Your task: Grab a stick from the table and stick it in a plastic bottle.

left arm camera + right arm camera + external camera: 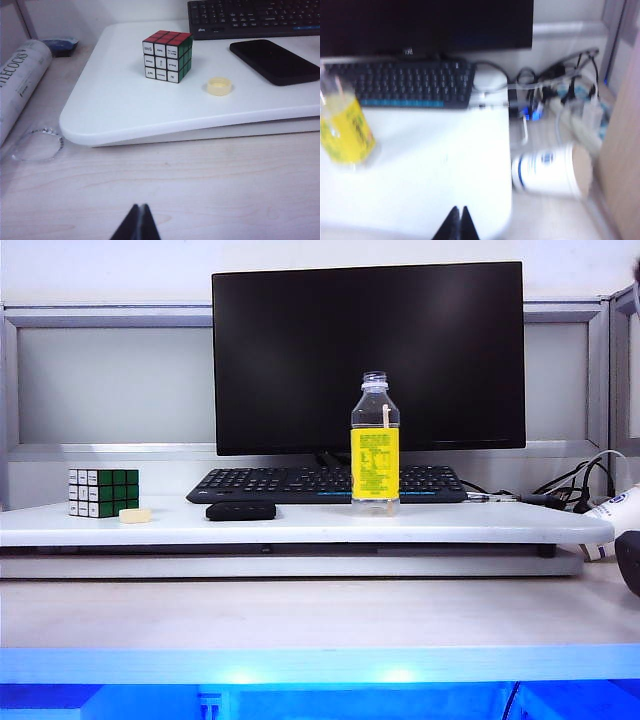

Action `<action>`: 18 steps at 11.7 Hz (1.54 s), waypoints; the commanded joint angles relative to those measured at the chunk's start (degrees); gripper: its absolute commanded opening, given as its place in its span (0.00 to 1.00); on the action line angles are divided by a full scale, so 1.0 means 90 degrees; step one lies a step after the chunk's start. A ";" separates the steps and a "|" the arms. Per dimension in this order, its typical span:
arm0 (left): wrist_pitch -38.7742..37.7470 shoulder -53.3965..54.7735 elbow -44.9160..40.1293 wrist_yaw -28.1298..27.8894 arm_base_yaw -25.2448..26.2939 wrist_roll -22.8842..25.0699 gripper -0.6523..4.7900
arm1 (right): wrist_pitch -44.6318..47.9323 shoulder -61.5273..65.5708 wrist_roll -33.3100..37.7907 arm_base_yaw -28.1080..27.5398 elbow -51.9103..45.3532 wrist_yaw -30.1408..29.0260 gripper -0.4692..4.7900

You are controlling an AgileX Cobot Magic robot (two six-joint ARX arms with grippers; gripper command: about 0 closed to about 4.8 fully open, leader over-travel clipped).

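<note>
The clear plastic bottle (375,445) with a yellow label stands uncapped on the white raised shelf, in front of the keyboard. Inside it a thin pale stick (386,418) stands upright, its top near the bottle's shoulder. In the right wrist view the bottle (342,131) is blurred and far off to the side of my right gripper (458,209), which is shut and holds nothing above the shelf's near edge. A dark part of the right arm (630,562) shows at the exterior view's right edge. My left gripper (141,206) is shut and empty, low over the pale table (210,185).
On the white shelf board (300,525) lie a Rubik's cube (167,56), a yellow bottle cap (219,86), a black phone (274,61) and a keyboard (330,483) before a monitor (368,355). A white shuttlecock tube lies at the left; a white cup (551,171) and cables (560,95) at the right.
</note>
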 commanded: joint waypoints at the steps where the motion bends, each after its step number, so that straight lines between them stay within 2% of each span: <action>1: -0.0138 0.0005 0.0000 -0.0522 0.0005 0.0002 0.11 | 0.0141 -0.0403 0.0051 0.0000 -0.0622 0.0000 0.08; 5: -0.0160 0.0005 0.0000 -0.0707 0.0005 0.0010 0.11 | 0.0661 -0.0525 0.0253 0.0000 -0.1372 -0.0002 0.08; 6: -0.0160 0.0005 0.0000 -0.0707 0.0005 0.0007 0.11 | 0.1190 -0.0527 0.0352 0.0000 -0.2098 0.0000 0.08; 9: -0.0158 0.0005 0.0000 -0.0704 0.0005 0.0002 0.11 | 0.1158 -0.0617 0.0372 0.0005 -0.2227 -0.0219 0.08; 10: -0.0158 0.0005 0.0000 -0.0680 0.0002 0.0002 0.11 | 0.0498 -0.1455 0.0393 0.0029 -0.2232 -0.0284 0.08; 11: -0.0155 0.0002 0.0000 -0.0680 0.0002 0.0002 0.11 | 0.0272 -0.1700 0.0386 0.0024 -0.2232 -0.0267 0.08; 12: -0.0158 0.0005 0.0000 -0.0680 0.0002 0.0005 0.11 | -0.0901 -0.3157 0.0318 0.0019 -0.2254 -0.0063 0.08; 14: -0.0158 0.0002 0.0000 -0.0682 0.0002 0.0002 0.11 | -0.2324 -0.4663 0.0311 0.0005 -0.2251 0.0090 0.08; 18: -0.0155 0.0002 0.0000 -0.0663 0.0002 0.0000 0.11 | -0.2662 -0.4673 0.0313 0.0019 -0.2259 0.0078 0.08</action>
